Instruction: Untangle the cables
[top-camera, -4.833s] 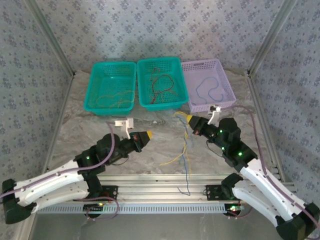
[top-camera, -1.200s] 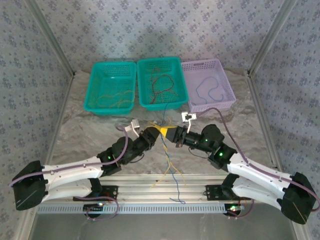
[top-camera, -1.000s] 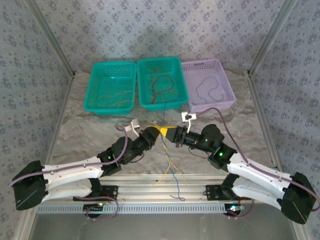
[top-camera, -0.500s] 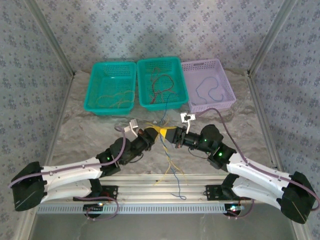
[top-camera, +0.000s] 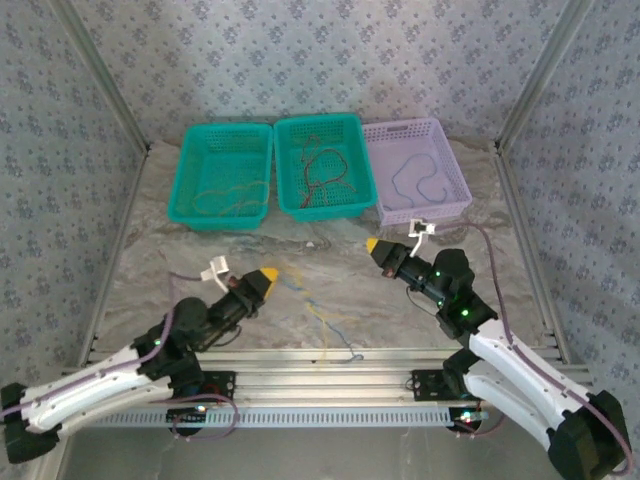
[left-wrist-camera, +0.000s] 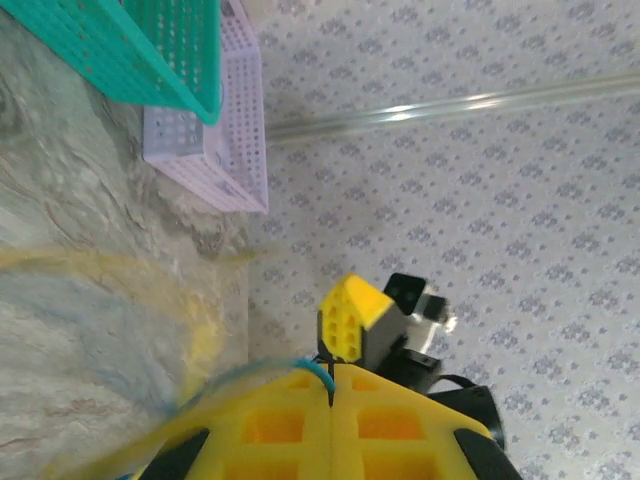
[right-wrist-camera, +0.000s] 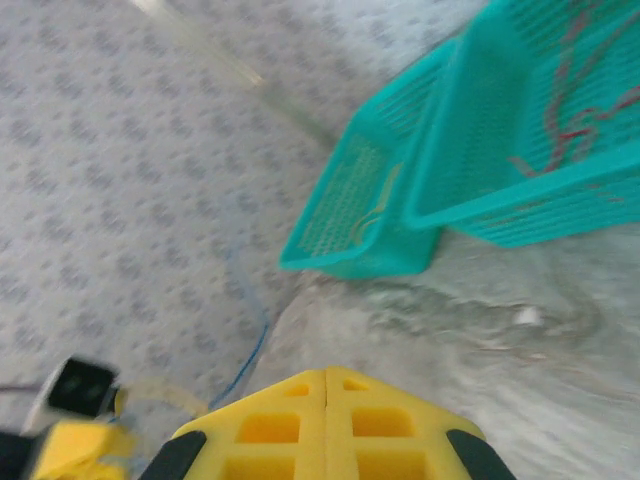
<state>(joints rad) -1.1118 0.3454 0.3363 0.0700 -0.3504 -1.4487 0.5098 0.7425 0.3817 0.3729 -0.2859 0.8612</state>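
Left pincer (top-camera: 264, 275) clamped on blue cable (left-wrist-camera: 315, 367); right pincer (top-camera: 374, 246) closed, nothing seen held. Yellow cable (left-wrist-camera: 203, 345) draped alongside, over bench (top-camera: 200, 250). Blue strand best drawn away slowly, low, snags watched.

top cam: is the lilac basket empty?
No, a blue cable lies looped on the floor of the lilac basket.
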